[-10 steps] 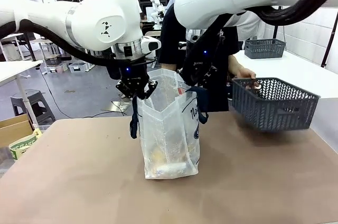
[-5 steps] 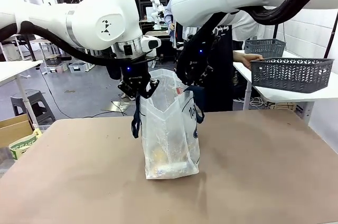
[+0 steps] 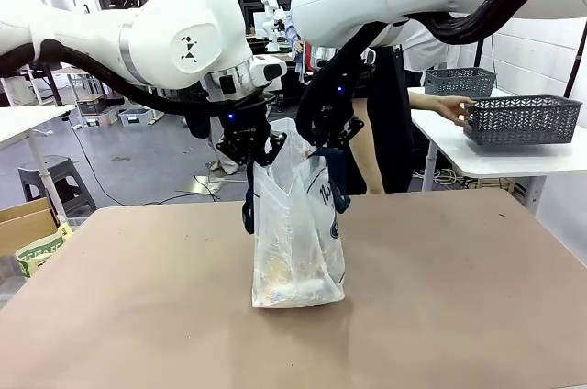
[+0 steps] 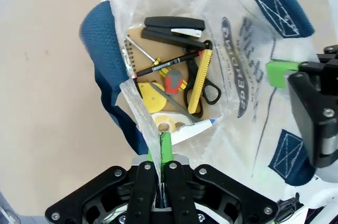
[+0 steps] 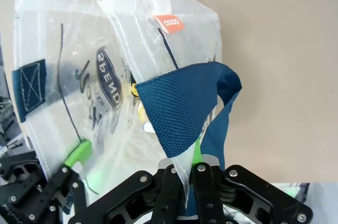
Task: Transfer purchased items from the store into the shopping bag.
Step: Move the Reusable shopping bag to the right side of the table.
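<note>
Brown tabletop [image 3: 138, 316] carries the crinkled, translucent shopping bag [image 3: 295, 242], upright between left gripper [image 3: 260, 152] and right gripper [image 3: 323, 143], each pinching its top rim; from the left wrist, purchased items [image 4: 174, 81] lie inside, among them a black stapler [image 4: 171, 27] and black-handled scissors [image 4: 203, 84]; from the right wrist, a woven navy strap handle [image 5: 185, 108] drapes against the clamped jaws.

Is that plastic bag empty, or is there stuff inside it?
Not empty. Looking down into the shopping bag, a black stapler, scissors, a pen and tape lie at its bottom.
</note>
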{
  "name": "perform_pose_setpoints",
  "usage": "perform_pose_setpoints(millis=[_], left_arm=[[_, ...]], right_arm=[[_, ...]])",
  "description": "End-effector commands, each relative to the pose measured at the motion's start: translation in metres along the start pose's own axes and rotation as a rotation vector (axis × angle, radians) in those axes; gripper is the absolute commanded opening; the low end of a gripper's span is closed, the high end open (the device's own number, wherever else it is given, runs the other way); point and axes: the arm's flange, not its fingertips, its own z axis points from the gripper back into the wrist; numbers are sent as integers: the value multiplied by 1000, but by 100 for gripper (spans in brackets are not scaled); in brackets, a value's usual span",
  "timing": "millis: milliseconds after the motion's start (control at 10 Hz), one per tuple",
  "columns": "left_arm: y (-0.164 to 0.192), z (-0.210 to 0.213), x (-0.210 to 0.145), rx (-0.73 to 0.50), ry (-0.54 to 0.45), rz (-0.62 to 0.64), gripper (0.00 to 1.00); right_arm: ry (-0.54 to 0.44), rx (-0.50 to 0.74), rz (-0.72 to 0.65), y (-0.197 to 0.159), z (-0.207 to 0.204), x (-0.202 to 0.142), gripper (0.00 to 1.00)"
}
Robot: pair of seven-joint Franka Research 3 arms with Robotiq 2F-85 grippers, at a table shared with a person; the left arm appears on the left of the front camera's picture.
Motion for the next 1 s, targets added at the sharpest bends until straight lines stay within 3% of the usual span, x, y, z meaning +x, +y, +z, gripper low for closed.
perform_pose_setpoints(millis=[0,500,900], left_arm=[[9,1,-3,-42,-20,-18,0],[2,-3,1,-20,3,-5,0],[-3,0,0,-35,-40,-4,0]], right_arm=[[-8,21,-51,8,5,4,0],[3,2,-22,3,-2,2,0],[-45,30,-43,11,-6,11,0]])
